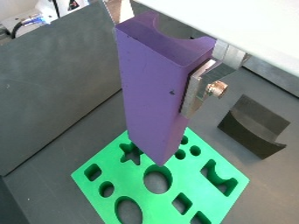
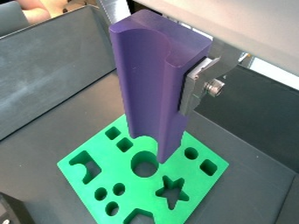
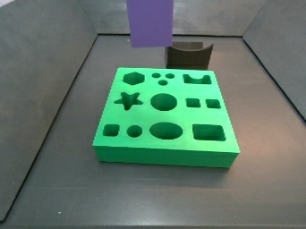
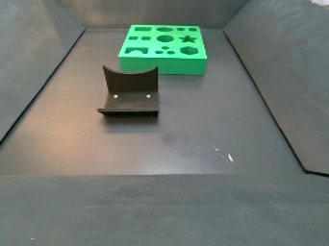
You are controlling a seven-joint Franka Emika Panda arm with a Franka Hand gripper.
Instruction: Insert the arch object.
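Purple column [image 1: 156,83] fills the near field in a wrist view, upright, pinched between the gripper [image 1: 201,86] fingers; one silver finger [image 1: 212,88] sits flat on its side face. So the gripper is clamped on the right piece for this task. Column hangs above the green board [image 1: 111,171], near the star hole, not touching as far as I can tell. Dark object [image 1: 254,125] lies on the floor beside the board, apart from the gripper.

Same grip shows from the opposite wrist view: column [image 2: 152,79], finger [image 2: 205,85], board [image 2: 87,164] below.

Side view: column [image 3: 150,21] hangs over the board's [image 3: 162,152] far edge, dark object [image 3: 189,52] just behind the board, notch up.

Side view from opposite end: dark object [image 4: 129,91] near camera, free, well clear of board [image 4: 164,63]. Gripper out of frame there.

Judgement: arch insertion not started; column must go in.
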